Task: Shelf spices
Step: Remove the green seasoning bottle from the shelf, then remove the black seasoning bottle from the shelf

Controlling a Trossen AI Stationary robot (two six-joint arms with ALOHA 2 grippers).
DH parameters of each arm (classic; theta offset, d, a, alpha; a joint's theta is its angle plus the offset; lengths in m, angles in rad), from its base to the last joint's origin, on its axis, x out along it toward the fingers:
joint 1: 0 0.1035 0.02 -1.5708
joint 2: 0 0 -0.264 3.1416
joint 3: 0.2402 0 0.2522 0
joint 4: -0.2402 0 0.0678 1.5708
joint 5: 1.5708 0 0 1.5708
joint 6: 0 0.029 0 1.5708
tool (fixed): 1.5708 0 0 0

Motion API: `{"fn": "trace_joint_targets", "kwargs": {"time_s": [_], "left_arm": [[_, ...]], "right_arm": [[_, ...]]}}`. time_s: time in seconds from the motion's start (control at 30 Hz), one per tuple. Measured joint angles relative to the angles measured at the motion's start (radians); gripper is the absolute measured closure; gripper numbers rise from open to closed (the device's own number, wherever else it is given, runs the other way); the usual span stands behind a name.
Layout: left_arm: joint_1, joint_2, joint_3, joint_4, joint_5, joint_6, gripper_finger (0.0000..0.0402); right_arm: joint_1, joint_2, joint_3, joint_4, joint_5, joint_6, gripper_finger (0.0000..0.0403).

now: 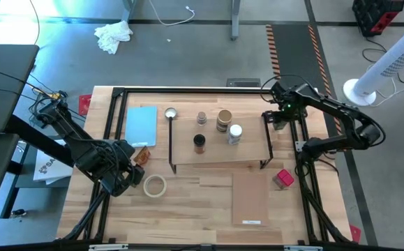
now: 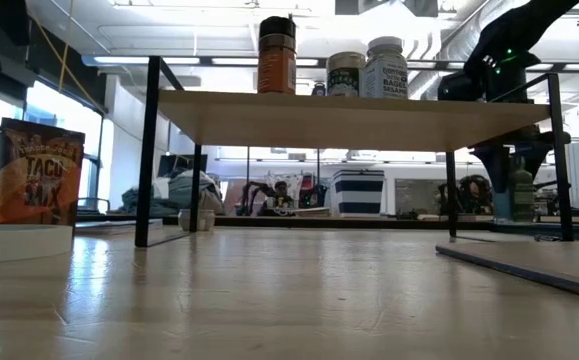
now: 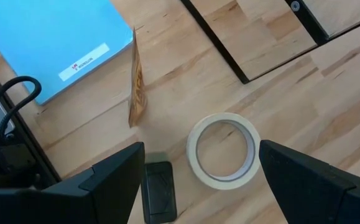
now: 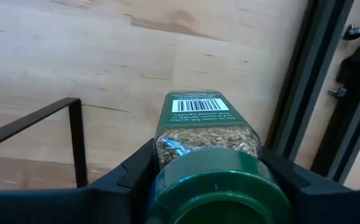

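The right pincer [image 4: 207, 180] grips a green-capped clear glass herb jar [image 4: 204, 134] just beyond the right end of the pale wooden shelf [image 1: 219, 155], which already carries 4 jars. It should let go, then draw back. The left pincer [image 3: 201, 180] hangs open above a white tape ring [image 3: 222, 149]. The jar's label is visible.

— What sort of place am I in?

— A robotics lab or workshop. My wooden table [image 1: 188, 209] stands on a grey concrete floor [image 1: 208, 49] with orange-and-black hazard tape [image 1: 275, 49] at upper right and loose cables [image 1: 177, 14] at top centre. In the low view, big windows [image 2: 39, 120], ceiling ducts [image 2: 169, 35] and cluttered benches [image 2: 269, 195] fill the background.
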Motion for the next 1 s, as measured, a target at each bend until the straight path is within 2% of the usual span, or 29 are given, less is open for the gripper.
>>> {"fn": "trace_joint_targets", "kwargs": {"time_s": [0.33,0.6,0.83,1.0], "left_arm": [[0.000,0.000,0.000,0.000,0.001,0.000,0.0088],[0.000,0.000,0.000,0.000,0.000,0.001,0.0088],[-0.004,0.000,0.000,0.000,0.000,0.011,0.0088],[-0.004,0.000,0.000,0.000,-0.015,0.034,0.0088]], "right_arm": [[0.000,0.000,0.000,-0.015,-0.016,-0.001,0.0149],[0.000,-0.010,0.016,-0.030,-0.011,-0.025,0.0140],[0.000,-0.036,0.194,-0.132,0.118,-0.080,0.0139],[0.000,-0.036,0.370,-0.157,0.134,-0.122,0.0139]]}}
